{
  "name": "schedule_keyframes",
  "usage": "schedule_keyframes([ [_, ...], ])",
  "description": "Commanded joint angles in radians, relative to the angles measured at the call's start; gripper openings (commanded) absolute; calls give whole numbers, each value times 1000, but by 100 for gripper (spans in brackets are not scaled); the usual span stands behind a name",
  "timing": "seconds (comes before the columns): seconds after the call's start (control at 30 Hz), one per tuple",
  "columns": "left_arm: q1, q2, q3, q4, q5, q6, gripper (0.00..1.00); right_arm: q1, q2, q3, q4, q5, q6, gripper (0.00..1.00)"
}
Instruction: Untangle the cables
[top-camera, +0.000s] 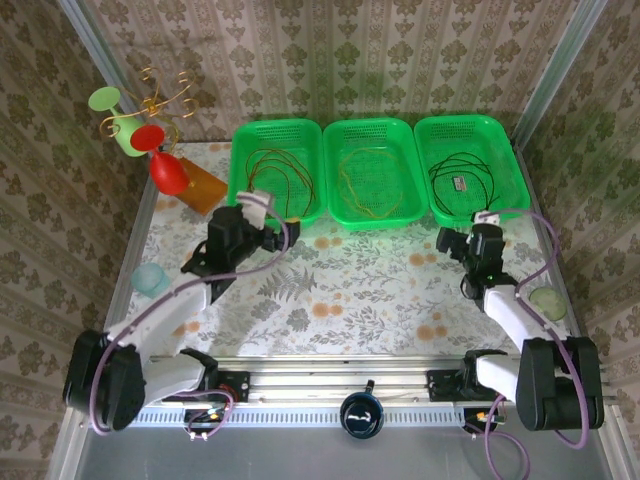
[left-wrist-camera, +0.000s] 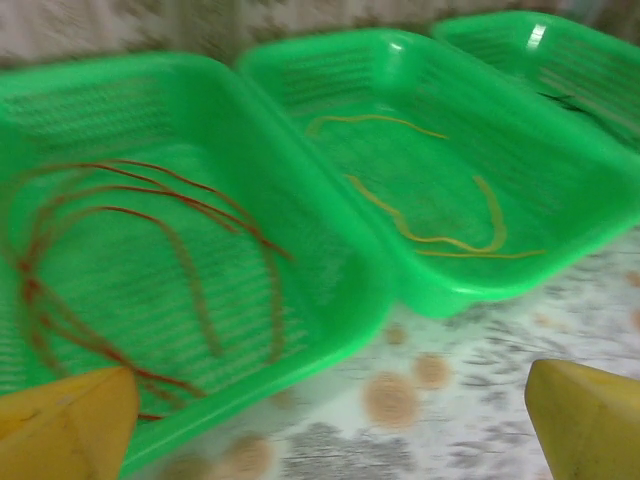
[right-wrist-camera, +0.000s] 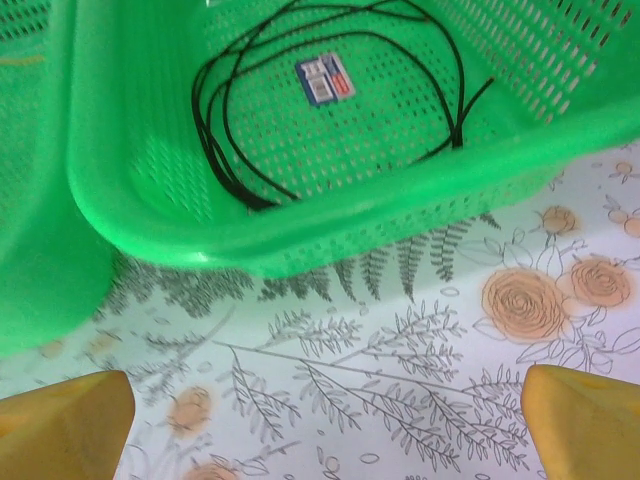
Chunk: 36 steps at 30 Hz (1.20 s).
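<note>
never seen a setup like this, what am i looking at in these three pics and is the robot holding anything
These are two robot arms bolted at the near edge of a table, each ending in a two-finger gripper. The overhead picture looks down from above and behind them: left gripper, right gripper. The other two pictures come from small cameras on each wrist, so the yellow shapes at their bottom corners are the arm's own fingers.

On the flowered table stand three green baskets side by side. The left basket holds red and brown cables, the middle basket a yellow cable, the right basket a black cable and a small label.

Both grippers are open and hold nothing. The cables look already sorted.
</note>
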Motion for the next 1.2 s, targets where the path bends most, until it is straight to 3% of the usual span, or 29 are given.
schedule_keyframes([
  [0.0,73,-79,-107,163,-178,147,100,8,66,-40,319,87,-44,100],
  [0.17,216,-179,-208,182,-249,182,100,48,213,-67,553,105,-71,100],
  [0.27,289,-218,-267,216,-209,201,100,93,316,-78,675,124,-126,100],
  [0.33,330,-226,-309,259,-179,206,100,109,314,-61,633,115,-147,100],
  [0.5,394,-114,-386,444,-116,152,100,119,412,-123,856,75,-186,100],
  [0.77,393,294,-437,913,-87,227,100,118,392,-31,646,67,-175,100],
  [0.87,393,406,-433,1014,-117,220,100,109,393,-28,640,58,-168,100],
  [1.0,386,479,-397,1022,-155,221,100,97,393,-19,621,31,-163,100],
  [1.17,386,458,-322,861,-228,200,100,86,392,-14,610,7,-158,100],
])
